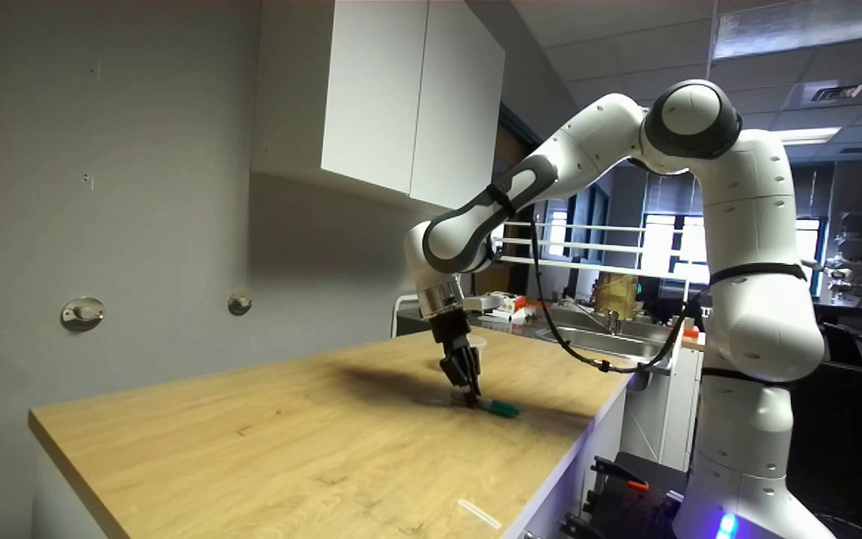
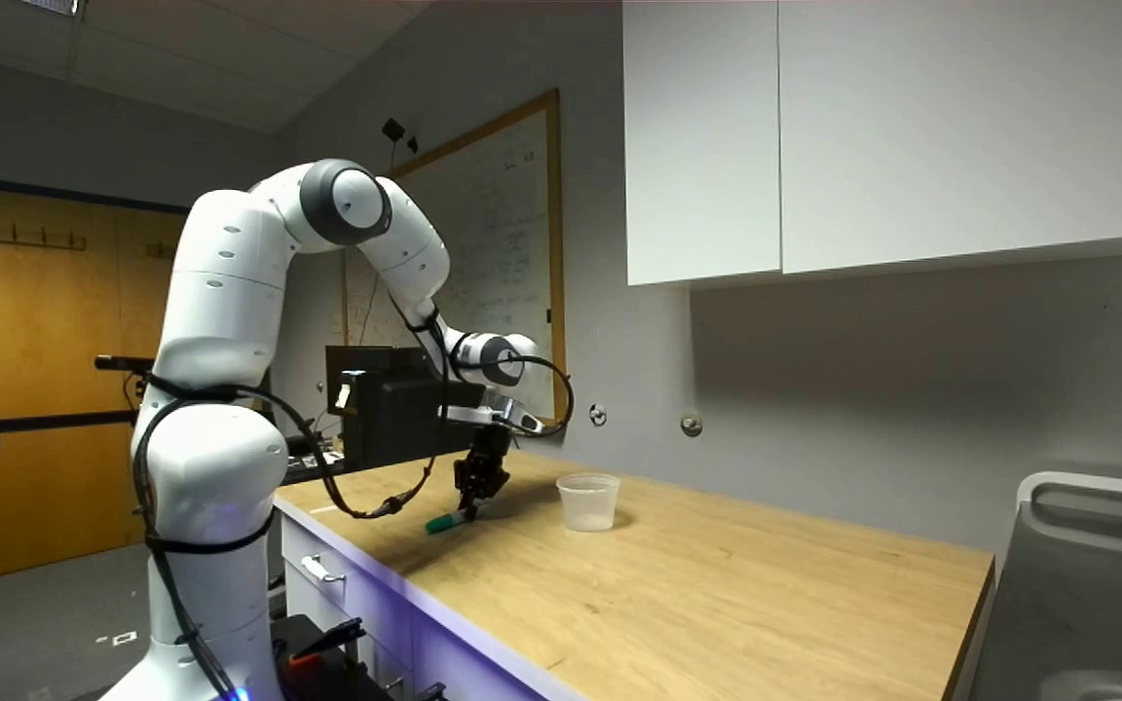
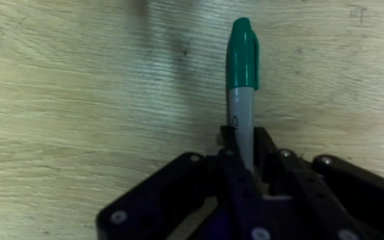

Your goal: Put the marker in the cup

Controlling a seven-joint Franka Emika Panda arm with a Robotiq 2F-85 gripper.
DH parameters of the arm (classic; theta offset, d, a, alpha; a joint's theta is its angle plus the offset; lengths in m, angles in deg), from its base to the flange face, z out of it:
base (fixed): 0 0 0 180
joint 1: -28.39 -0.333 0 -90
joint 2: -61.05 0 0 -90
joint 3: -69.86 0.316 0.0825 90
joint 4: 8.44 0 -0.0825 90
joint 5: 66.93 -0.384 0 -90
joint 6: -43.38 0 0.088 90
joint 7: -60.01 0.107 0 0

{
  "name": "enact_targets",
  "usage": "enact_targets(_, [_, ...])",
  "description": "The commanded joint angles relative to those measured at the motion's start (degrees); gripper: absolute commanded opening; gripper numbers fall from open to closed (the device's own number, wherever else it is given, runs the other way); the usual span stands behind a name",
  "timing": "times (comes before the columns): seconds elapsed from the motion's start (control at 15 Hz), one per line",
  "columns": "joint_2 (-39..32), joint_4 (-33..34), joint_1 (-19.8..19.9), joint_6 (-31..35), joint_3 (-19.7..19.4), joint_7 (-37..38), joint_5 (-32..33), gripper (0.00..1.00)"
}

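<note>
The marker has a grey-white body and a green cap (image 3: 242, 60). It lies at or just above the wooden tabletop; its cap end also shows in both exterior views (image 1: 503, 409) (image 2: 444, 524). My gripper (image 3: 243, 133) points down at the table, with one finger against each side of the marker's body. It is shut on the marker, and the cap sticks out beyond the fingertips. The body's rear end is hidden by the fingers. The cup (image 2: 588, 504) is pale, translucent and upright on the table, apart from the gripper. It is partly hidden behind the gripper in an exterior view (image 1: 478, 343).
The wooden tabletop (image 1: 289, 449) runs along a grey wall. White cabinets (image 1: 378, 97) hang above it. A metal sink (image 1: 610, 340) lies beyond one end. A clear strip (image 1: 479, 514) lies near the table's edge. A cable (image 2: 366, 511) hangs from the arm.
</note>
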Motion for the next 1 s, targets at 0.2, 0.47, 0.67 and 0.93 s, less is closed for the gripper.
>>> enact_targets(0.2, [3.41, 4.96, -1.55, 0.45, -0.18, 7.02, 1.91, 0.06])
enact_targets(0.47, [7.46, 8.16, -0.99, 5.26, -0.61, 11.77, 1.02, 0.06])
enact_targets(0.67, [11.36, 8.78, 0.72, 8.95, -2.17, 13.87, 0.97, 0.06])
enact_targets(0.93, [15.39, 7.85, 4.44, 14.99, -5.16, 16.22, 0.74, 0.06])
